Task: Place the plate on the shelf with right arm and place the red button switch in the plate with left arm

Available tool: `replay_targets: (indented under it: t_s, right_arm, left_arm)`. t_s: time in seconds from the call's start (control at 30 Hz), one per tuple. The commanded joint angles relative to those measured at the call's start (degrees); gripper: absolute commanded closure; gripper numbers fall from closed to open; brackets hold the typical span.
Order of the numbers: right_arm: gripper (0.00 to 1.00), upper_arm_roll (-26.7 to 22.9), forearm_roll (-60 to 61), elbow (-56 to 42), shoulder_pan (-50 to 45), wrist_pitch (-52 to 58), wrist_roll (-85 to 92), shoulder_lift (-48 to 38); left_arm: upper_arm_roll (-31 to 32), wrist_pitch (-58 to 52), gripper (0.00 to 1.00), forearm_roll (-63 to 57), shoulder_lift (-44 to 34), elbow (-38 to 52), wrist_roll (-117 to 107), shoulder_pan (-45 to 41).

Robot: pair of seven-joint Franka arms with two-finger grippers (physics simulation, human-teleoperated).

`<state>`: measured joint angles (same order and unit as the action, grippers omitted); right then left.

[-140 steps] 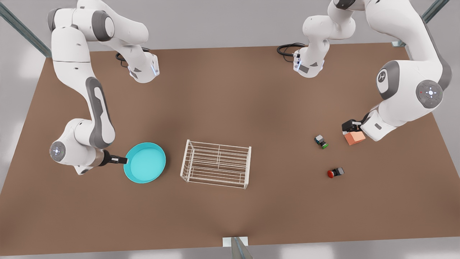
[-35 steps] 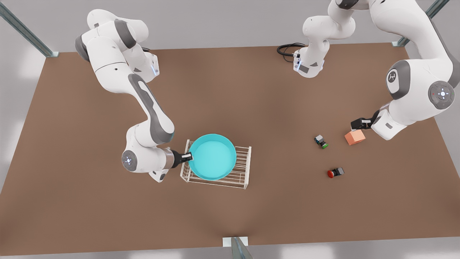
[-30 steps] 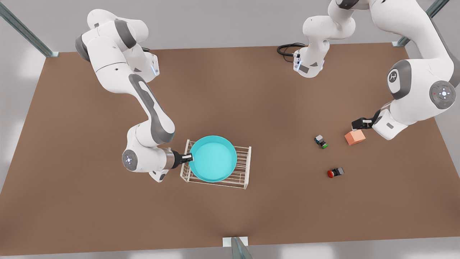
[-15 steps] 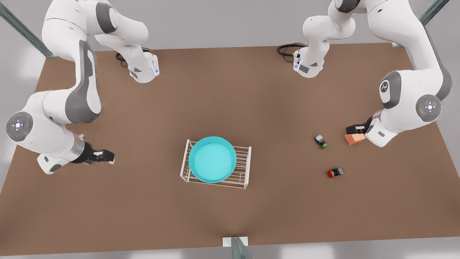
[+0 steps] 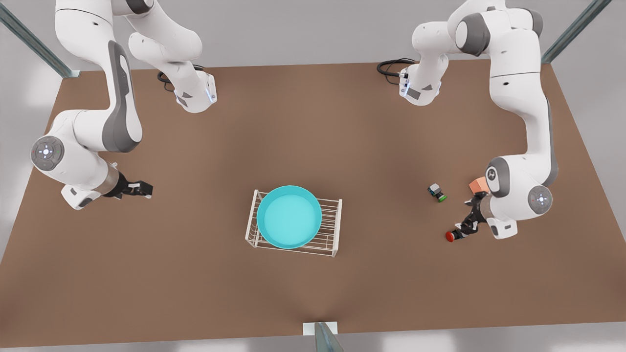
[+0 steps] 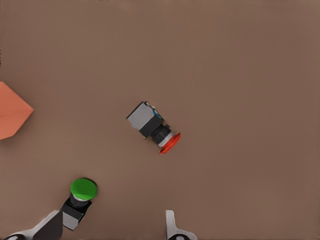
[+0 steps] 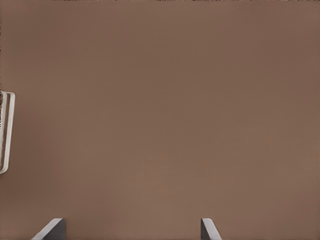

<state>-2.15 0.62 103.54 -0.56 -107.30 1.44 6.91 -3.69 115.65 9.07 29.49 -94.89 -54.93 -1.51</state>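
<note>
The cyan plate [image 5: 289, 215] rests flat on the white wire shelf [image 5: 330, 230] in the middle of the table. Lying on its side, the red button switch [image 5: 451, 236] [image 6: 155, 128] is at the front view's right. My left gripper [image 5: 460, 230] [image 6: 112, 231] hovers just above and beside it, open, with nothing between its fingers. Far off at the front view's left, my right gripper [image 5: 142, 188] [image 7: 131, 231] is open and empty over bare table, well away from the shelf.
A green-capped switch [image 5: 437, 192] [image 6: 80, 196] lies close to the left gripper. An orange-pink cube [image 5: 477, 185] [image 6: 12, 111] sits behind it, partly hidden by the arm. One corner of the shelf [image 7: 6, 132] edges into the right wrist view.
The right gripper set the plate on the shelf, let go and drew back to the front view's left. The left gripper swung from the orange-pink cube to the red button switch.
</note>
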Motion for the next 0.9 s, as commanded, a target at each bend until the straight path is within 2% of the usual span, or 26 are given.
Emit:
replay_targets:
  t_s: [0.0,0.07,0.2,0.4,0.63,0.87]
  right_arm:
    - [0.0,0.13,-0.01,-0.01,-0.31,-0.63,2.69,-0.05]
    - [0.0,-0.23,-0.01,-0.09,-0.14,-0.54,3.13,-0.14]
    - [0.0,0.13,-0.01,-0.18,-0.31,-0.63,2.51,-0.05]
    - [0.0,0.04,0.08,-0.89,-0.05,-0.63,2.87,0.13]
    - [0.0,-0.23,0.08,-2.91,2.15,-0.54,3.13,0.3]
    - [0.0,0.48,-0.1,-3.08,1.71,-0.54,3.04,1.44]
  left_arm:
    - [0.0,4.67,0.0,-0.01,1.01,0.32,-42.27,-0.25]
    - [-0.53,6.51,0.0,0.07,1.71,0.32,-45.52,0.63]
    - [-0.61,13.63,0.0,-3.44,8.3,2.25,-54.22,0.46]
    - [-0.53,16.8,0.0,-8.19,12.08,2.25,-60.63,-0.6]
    - [-0.61,16.71,0.0,-8.19,12.96,4.54,-60.64,-0.07]
    - [-0.53,16.62,0.0,-8.72,13.76,1.55,-55.63,1.33]
